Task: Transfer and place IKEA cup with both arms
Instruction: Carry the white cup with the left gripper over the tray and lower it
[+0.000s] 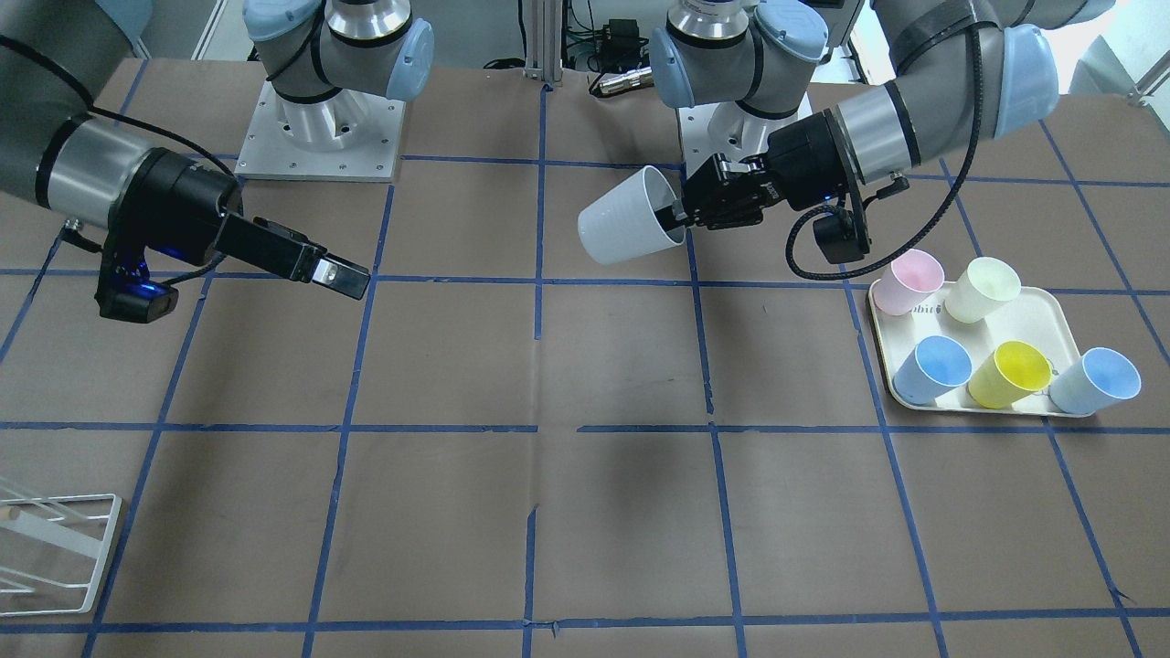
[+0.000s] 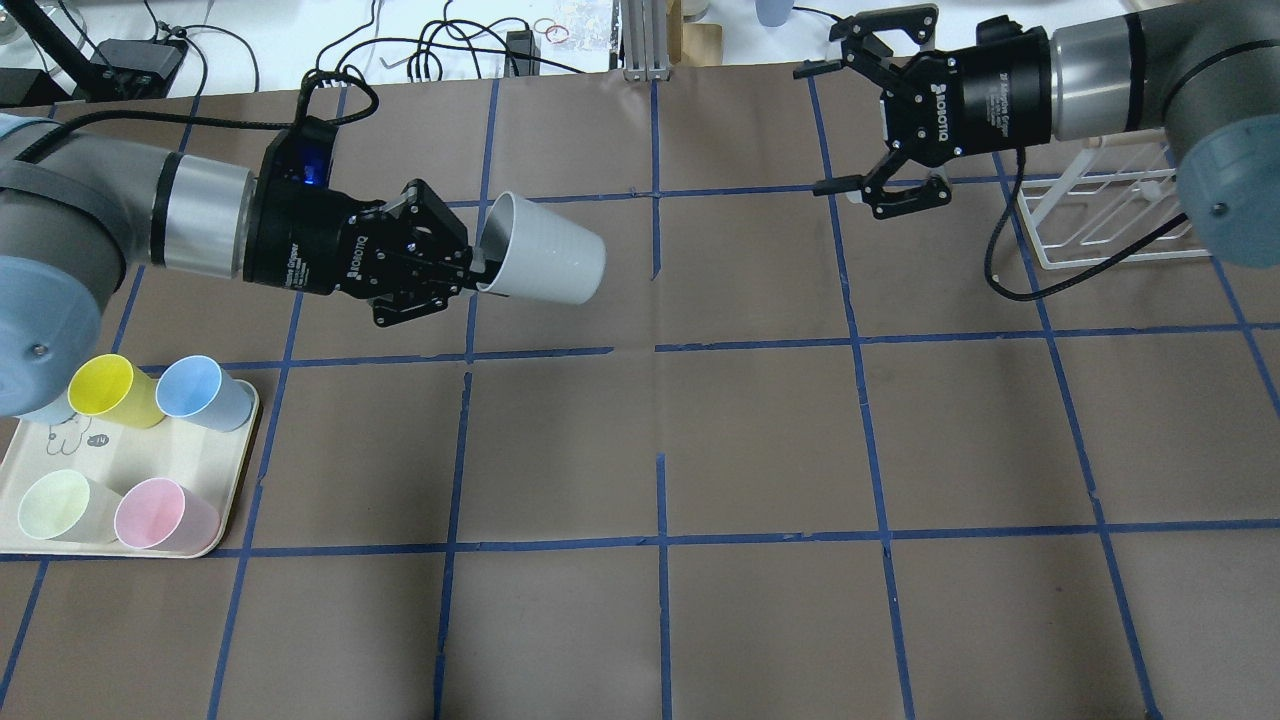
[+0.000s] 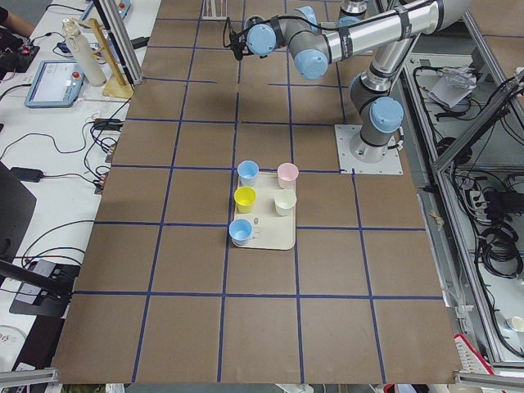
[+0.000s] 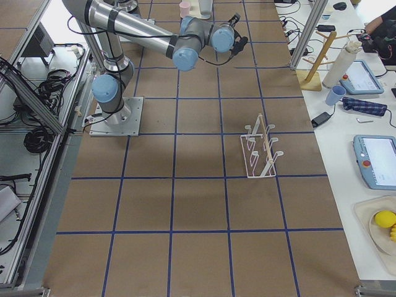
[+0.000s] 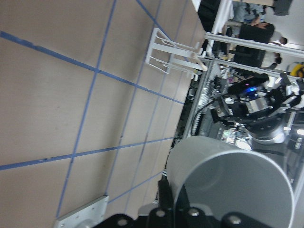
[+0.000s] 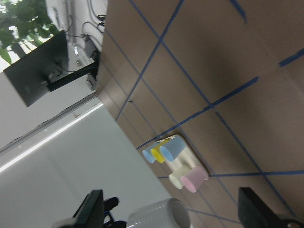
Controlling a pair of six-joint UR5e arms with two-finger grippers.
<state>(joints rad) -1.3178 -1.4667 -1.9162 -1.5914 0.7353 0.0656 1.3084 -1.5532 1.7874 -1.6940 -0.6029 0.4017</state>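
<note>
The IKEA cup (image 2: 545, 262) is a plain grey-white tumbler, held on its side above the table with its base toward the right arm. My left gripper (image 2: 480, 268) is shut on the cup's rim, one finger inside and one outside. In the front-facing view the cup (image 1: 631, 228) hangs from the left gripper (image 1: 674, 219). It fills the bottom of the left wrist view (image 5: 228, 185). My right gripper (image 2: 812, 130) is open and empty, well to the right of the cup and facing it. The right wrist view shows the cup (image 6: 159, 216) far off between its fingers (image 6: 92, 209).
A cream tray (image 2: 20, 480) by the left arm carries pink, pale green-cream, yellow and blue cups; another light blue cup (image 1: 1097, 384) stands at its edge. A white wire rack (image 2: 1100, 220) stands under the right arm. Blue tape lines cross the brown table.
</note>
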